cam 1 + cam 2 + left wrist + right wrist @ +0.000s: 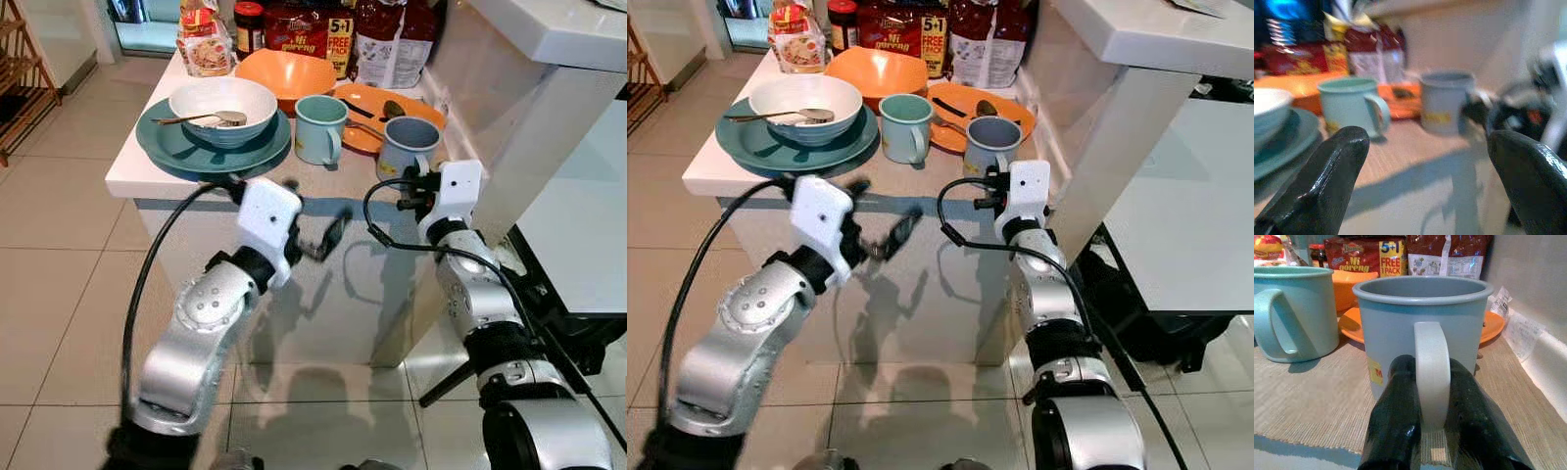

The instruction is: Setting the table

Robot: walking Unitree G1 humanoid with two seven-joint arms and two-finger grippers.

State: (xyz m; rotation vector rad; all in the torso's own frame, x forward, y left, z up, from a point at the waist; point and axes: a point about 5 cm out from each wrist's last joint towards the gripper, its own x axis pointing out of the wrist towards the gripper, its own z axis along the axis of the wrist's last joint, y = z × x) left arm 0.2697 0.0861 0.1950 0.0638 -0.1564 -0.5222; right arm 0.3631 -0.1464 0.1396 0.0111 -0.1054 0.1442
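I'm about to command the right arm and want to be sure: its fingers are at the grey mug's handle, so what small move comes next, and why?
Probably lift the grey mug slightly, straight up. The right gripper has its fingers pressed on either side of the handle, and the mug still stands on the counter beside the orange plate. The left gripper hangs open, clear of it.

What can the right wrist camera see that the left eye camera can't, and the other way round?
Right wrist only: the right tool's two fingers pinching the grey mug's handle. Left eye only: the white bowl with a spoon on teal plates, and the open left tool off the counter edge. Both: grey mug, teal mug, orange plate.
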